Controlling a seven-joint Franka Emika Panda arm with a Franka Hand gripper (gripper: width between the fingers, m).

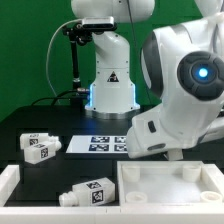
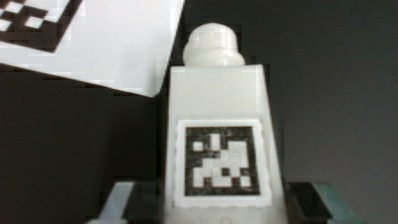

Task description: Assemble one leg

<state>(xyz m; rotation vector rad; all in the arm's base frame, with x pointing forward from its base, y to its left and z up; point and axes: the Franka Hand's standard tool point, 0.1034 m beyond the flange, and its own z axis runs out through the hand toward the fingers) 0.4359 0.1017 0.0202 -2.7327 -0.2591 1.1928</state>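
In the wrist view a leg (image 2: 219, 110), a chunky white peg with a rounded tip and one black-and-white tag, stands lengthwise between my gripper's (image 2: 219, 206) two fingers (image 2: 132, 200). The jaws are closed against its sides. Dark table shows beneath it. In the exterior view the arm's large white body (image 1: 185, 85) hides most of the gripper and this leg. Two more legs (image 1: 37, 147) lie close together at the exterior view's left, and another leg (image 1: 88, 192) lies near the front. The large white tray-like part (image 1: 172, 184) sits at the front right.
The marker board (image 1: 104, 143) lies on the black table near the robot base (image 1: 108, 95); its corner with a tag also shows in the wrist view (image 2: 80, 40). A white rim (image 1: 10, 180) borders the exterior view's front left.
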